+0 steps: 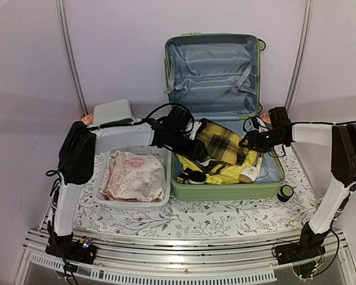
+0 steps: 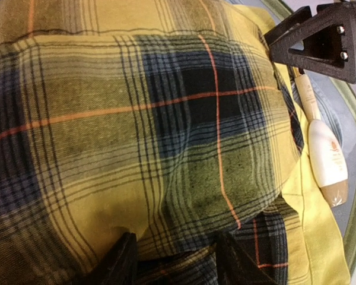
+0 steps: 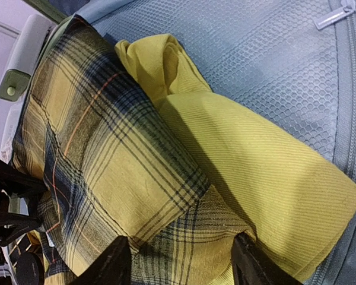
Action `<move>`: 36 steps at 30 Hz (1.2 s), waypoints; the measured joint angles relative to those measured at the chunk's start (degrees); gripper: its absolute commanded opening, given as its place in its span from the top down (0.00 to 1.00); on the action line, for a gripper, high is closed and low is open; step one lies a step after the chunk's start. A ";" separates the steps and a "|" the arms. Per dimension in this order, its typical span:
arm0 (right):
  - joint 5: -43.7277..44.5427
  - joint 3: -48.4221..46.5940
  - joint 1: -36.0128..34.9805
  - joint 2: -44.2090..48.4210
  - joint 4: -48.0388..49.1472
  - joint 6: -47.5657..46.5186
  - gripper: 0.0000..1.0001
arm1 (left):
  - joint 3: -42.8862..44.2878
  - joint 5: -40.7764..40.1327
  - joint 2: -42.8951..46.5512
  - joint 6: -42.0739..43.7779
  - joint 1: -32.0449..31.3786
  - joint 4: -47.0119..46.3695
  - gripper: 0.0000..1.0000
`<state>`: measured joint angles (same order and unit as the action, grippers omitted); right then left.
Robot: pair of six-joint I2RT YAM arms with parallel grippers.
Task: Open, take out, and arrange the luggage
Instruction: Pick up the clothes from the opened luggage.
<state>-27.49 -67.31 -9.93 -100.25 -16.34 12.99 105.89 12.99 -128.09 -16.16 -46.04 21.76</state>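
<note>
The light-green luggage [image 1: 213, 65] lies open, filling the floral-covered table [image 1: 225, 217] from centre to 1 o'clock. Its lid stands upright against the back wall and shows grey-blue lining, while its base is flat on the table.

At 8 o'clock, just beside the base, a white basket [image 1: 133, 203] holds a folded pink-patterned cloth [image 1: 133, 177]. Behind it, at 10 o'clock, sits a small white-and-green box [image 1: 114, 111].

In the base a yellow-and-black plaid shirt [image 1: 222, 141] is heaped on a plain yellow garment [image 1: 225, 175]. A cream bottle [image 1: 251, 172] lies at the heap's 4 o'clock, and a round black item [image 1: 194, 176] at its 7 o'clock.

The left gripper [image 1: 194, 148] meets the shirt from 9 o'clock. Its fingers [image 2: 121, 261] stand either side of a plaid fold, but I cannot tell whether they pinch it. The right gripper [image 1: 244, 142] sits at the shirt's 3 o'clock with its fingers [image 3: 110, 264] spread apart over the cloth, clamping nothing.
</note>
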 measured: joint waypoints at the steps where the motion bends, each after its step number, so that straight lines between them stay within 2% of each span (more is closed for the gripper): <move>1: -0.04 -0.04 0.07 -0.02 -0.09 -0.24 0.35 | -0.09 -0.37 0.17 0.11 0.11 0.44 0.52; 6: -0.31 -2.38 0.28 -0.37 -1.70 -1.57 0.25 | -0.96 -1.75 1.16 0.55 0.74 1.49 0.51; 10: -1.31 -4.81 0.87 -0.96 -2.47 -2.80 0.25 | -1.57 -2.19 1.75 0.74 1.68 1.66 0.52; 16: -4.98 -9.73 1.77 -6.51 -3.56 -4.11 0.28 | -1.81 -2.36 1.79 0.81 2.25 1.62 0.52; 23: -12.44 -12.35 1.86 -10.95 -5.11 -5.33 0.50 | -2.58 -2.58 2.27 1.18 2.29 1.31 0.53; 32: -19.19 -11.63 2.12 -9.92 -5.25 -4.63 0.89 | -6.78 -1.66 5.05 1.84 2.93 -1.46 0.53; 36: -19.91 -10.78 2.05 -6.45 -5.79 -3.89 0.96 | -9.33 -1.55 6.95 2.21 3.08 -2.75 0.50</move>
<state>-47.40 -78.08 -7.88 -106.69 -22.13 9.10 96.55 11.44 -121.14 -13.96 -42.96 19.00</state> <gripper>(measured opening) 0.088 0.478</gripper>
